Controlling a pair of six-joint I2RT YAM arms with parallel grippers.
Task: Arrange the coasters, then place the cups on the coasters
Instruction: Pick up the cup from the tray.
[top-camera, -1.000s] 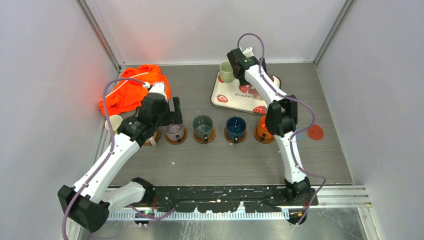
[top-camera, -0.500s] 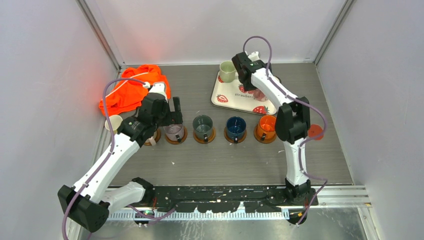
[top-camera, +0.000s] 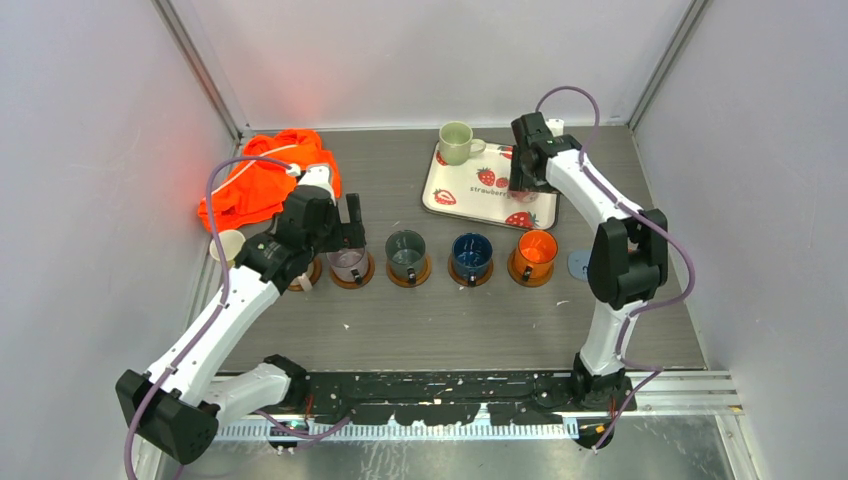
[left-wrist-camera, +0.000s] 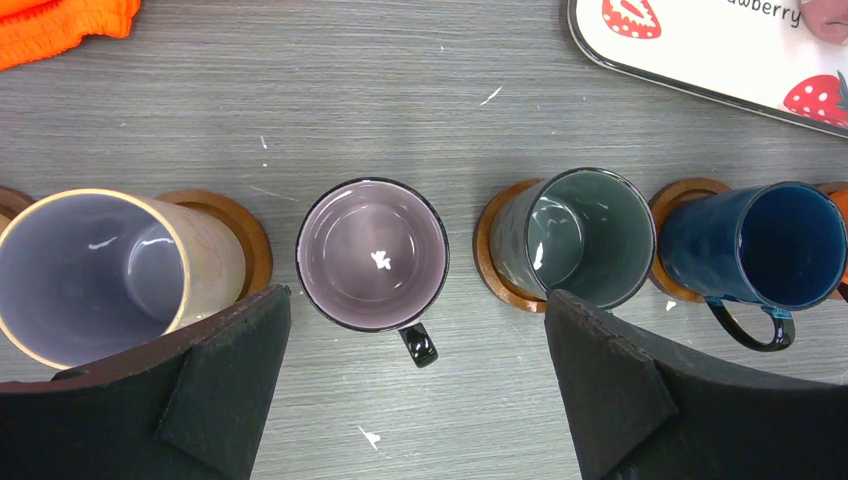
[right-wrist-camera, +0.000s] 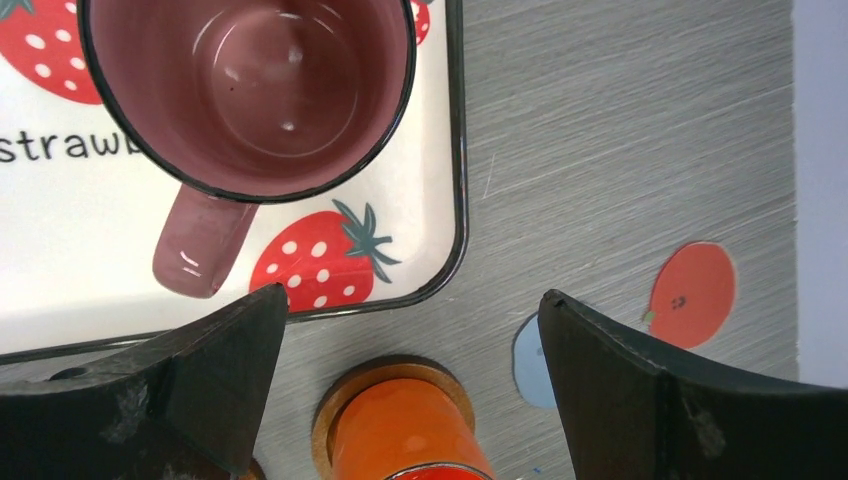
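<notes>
Four cups stand in a row on brown coasters: lilac-grey (top-camera: 348, 263), dark grey-green (top-camera: 406, 252), navy (top-camera: 471, 255) and orange (top-camera: 535, 252). A cream cup (left-wrist-camera: 95, 270) stands on a coaster (left-wrist-camera: 240, 230) left of them. My left gripper (left-wrist-camera: 416, 298) hangs open above the lilac-grey cup (left-wrist-camera: 372, 253). My right gripper (right-wrist-camera: 412, 298) is open over the tray's right end, just past a pink cup (right-wrist-camera: 250, 85) on the tray (right-wrist-camera: 90, 290). A pale green cup (top-camera: 456, 142) also stands on the tray. A light-blue coaster (right-wrist-camera: 530, 350) and a red coaster (right-wrist-camera: 692, 293) lie bare.
An orange cloth (top-camera: 265, 185) is bunched at the back left. Another small cream cup (top-camera: 228, 245) stands by the left wall. Walls close in the table on the left, right and back.
My right arm has swung right along the tray, from the pale green cup to over the pink cup. Its elbow now covers the red coaster and uncovers the light-blue one. The left arm is still.
</notes>
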